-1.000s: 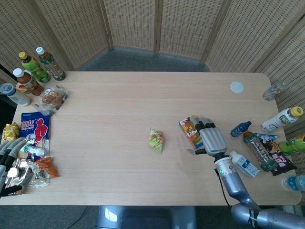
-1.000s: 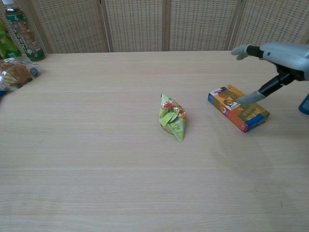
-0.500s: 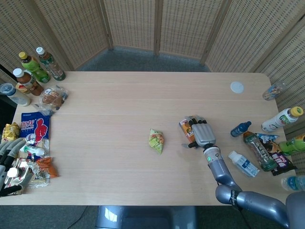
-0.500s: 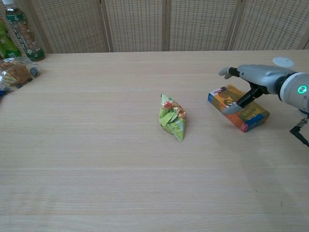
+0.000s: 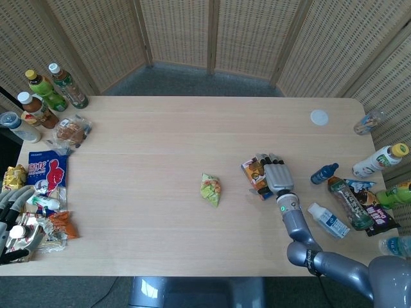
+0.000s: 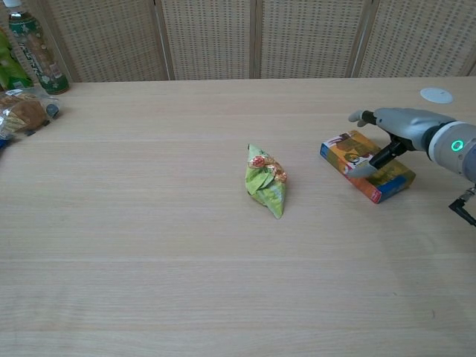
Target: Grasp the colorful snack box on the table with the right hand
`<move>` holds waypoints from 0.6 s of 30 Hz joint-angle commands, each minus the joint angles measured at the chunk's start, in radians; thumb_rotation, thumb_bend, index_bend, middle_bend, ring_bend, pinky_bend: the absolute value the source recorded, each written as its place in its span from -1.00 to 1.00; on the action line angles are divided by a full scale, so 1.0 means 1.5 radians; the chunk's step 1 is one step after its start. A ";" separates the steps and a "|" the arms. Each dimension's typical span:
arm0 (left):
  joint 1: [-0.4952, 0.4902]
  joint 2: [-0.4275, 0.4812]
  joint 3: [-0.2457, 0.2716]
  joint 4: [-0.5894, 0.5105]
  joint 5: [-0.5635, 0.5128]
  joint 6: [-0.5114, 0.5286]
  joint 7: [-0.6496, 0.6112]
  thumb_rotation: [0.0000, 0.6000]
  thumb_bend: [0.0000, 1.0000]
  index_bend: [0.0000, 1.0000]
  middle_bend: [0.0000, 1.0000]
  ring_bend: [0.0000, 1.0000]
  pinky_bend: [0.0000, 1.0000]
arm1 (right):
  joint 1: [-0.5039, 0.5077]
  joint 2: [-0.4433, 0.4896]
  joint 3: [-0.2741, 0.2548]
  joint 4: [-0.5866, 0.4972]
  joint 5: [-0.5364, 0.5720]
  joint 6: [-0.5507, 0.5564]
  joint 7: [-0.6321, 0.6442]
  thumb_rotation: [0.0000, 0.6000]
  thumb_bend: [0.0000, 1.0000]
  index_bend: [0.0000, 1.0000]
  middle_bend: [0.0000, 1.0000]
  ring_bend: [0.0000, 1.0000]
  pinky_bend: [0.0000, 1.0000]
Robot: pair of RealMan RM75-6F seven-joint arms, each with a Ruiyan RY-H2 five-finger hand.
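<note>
Colorful snack box (image 6: 367, 166) flat on table (image 6: 149, 245), right robot hand (image 6: 390, 130) spread over it, thumb touching top

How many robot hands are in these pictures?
2: the left hand is held above the table edge, near left, by snack packets; the right hand is over the colorful snack box.

You get bright, even, diffuse light in both views, with only soft, faint shadows on the table (image 5: 160, 141), no glare, sharp focus across its middle, and slight bending of its far edge and corners in the head view.
</note>
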 commanded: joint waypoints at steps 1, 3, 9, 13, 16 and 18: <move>0.000 0.000 0.000 0.000 0.001 0.000 0.000 1.00 -0.31 -0.91 -0.89 -1.00 -1.00 | -0.003 -0.006 0.002 0.002 0.022 0.016 -0.023 0.43 -0.92 -1.00 -1.00 -1.00 -1.00; -0.001 -0.001 0.000 0.000 0.002 -0.001 0.000 1.00 -0.31 -0.91 -0.89 -1.00 -1.00 | -0.003 -0.007 0.004 0.000 0.038 0.024 -0.040 0.42 -0.92 -1.00 -1.00 -1.00 -1.00; -0.003 -0.003 0.001 0.002 0.005 -0.002 -0.004 1.00 -0.31 -0.91 -0.89 -1.00 -1.00 | -0.002 -0.015 0.013 -0.003 0.088 0.034 -0.075 0.41 -0.92 -1.00 -1.00 -1.00 -1.00; -0.003 -0.003 0.001 0.005 0.006 -0.001 -0.008 1.00 -0.31 -0.91 -0.89 -1.00 -1.00 | -0.001 -0.023 0.017 0.001 0.116 0.033 -0.090 0.43 -0.93 -1.00 -1.00 -1.00 -1.00; -0.002 -0.002 0.002 0.007 0.007 0.000 -0.015 1.00 -0.31 -0.91 -0.89 -1.00 -1.00 | 0.001 -0.030 0.019 0.006 0.130 0.032 -0.095 0.42 -0.92 -1.00 -1.00 -1.00 -1.00; -0.002 -0.003 0.002 0.010 0.007 0.002 -0.017 1.00 -0.31 -0.91 -0.89 -1.00 -1.00 | 0.002 -0.032 0.019 0.010 0.135 0.031 -0.099 0.43 -0.92 -1.00 -1.00 -1.00 -1.00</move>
